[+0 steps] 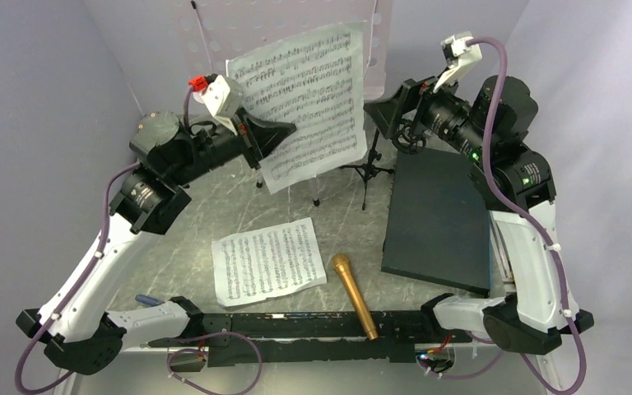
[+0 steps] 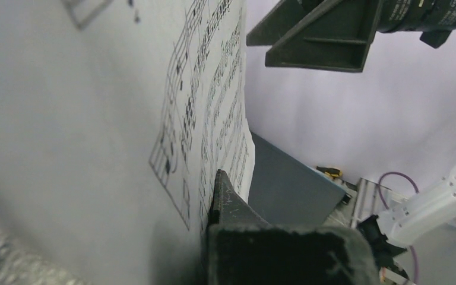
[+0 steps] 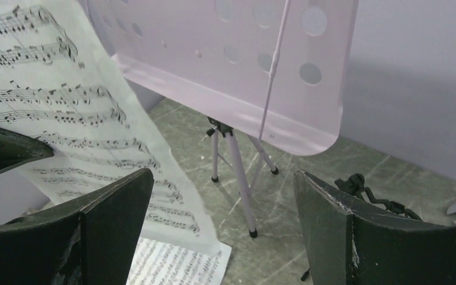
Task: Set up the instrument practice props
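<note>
My left gripper is shut on the lower left edge of a white music sheet and holds it upright in front of the pale lilac music stand. In the left wrist view the fingers pinch the sheet. My right gripper hangs open by the sheet's right edge, gripping nothing; its wrist view shows the stand's desk ahead of the gripper. A second sheet lies flat on the table. The gold microphone lies beside it. The black mic stand stands under the right gripper.
A dark grey slab lies on the right half of the table, under the right arm. The stand's thin legs come down behind the held sheet. Lilac walls close in at the back and sides.
</note>
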`<state>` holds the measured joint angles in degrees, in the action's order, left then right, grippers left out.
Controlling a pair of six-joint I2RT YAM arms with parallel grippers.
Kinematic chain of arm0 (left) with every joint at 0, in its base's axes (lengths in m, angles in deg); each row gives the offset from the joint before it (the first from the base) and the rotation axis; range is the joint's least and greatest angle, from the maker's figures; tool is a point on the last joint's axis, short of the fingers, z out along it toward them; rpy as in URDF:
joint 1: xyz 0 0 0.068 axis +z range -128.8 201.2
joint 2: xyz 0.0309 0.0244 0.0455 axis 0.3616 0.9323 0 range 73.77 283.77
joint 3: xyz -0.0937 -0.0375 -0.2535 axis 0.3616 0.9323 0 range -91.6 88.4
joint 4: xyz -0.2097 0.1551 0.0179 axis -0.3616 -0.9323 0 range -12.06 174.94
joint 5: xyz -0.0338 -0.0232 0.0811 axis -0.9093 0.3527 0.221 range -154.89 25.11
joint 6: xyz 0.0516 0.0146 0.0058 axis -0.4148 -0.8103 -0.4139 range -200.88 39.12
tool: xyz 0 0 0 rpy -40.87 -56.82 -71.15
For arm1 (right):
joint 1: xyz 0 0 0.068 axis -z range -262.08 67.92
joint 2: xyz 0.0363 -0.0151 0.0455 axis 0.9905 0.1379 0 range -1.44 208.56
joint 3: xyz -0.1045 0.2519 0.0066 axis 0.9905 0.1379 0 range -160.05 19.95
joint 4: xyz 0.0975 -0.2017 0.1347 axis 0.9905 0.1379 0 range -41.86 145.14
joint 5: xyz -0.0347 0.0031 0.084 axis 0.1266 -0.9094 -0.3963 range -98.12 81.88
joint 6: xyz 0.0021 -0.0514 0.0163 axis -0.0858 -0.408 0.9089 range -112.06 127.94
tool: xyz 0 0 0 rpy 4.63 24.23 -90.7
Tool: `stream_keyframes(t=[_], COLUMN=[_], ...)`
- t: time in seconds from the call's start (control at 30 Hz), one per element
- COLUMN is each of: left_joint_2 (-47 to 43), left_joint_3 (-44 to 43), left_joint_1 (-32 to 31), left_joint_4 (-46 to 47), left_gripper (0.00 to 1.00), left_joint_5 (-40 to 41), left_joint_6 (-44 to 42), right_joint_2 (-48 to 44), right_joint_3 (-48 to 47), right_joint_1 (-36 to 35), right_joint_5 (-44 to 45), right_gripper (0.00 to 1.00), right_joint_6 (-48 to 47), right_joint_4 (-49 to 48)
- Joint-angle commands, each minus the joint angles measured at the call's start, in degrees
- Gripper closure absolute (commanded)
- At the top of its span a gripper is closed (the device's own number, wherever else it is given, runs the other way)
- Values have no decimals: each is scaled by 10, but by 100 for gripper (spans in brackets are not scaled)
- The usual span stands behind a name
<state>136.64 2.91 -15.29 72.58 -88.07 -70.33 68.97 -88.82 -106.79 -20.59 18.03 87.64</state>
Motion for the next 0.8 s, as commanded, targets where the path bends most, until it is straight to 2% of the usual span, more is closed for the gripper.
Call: stream_keyframes(t=[0.0,0.2,0.4,0.53,0.63,0.77], left_joint_2=[23,45,71,84,95,106], left_joint_3=[-74,-140,-185,-210,-235,-256], left_joint_1=[-2,-2,-2,-2,-2,-2], left_joint_4=[6,-6,-15,-21,-30,-37], left_gripper=[98,97,97,97,97,97], left_joint_5=[22,42,84,104,107,125], left_joint_6=[-36,-65,-96,-126,-137,-147], right_joint_2=[20,44,51,77,109,130], right_joint_3=[-56,-97,-98,-129,-175,-197], right_joint_1=[8,12,16,17,17,17], right_joint_5=[-23,13,43,47,48,38], right_gripper=[9,14,19,26,35,42], right_joint_6=[28,47,52,61,65,73], right_joint_4=[-21,-40,-90,-95,-76,-77])
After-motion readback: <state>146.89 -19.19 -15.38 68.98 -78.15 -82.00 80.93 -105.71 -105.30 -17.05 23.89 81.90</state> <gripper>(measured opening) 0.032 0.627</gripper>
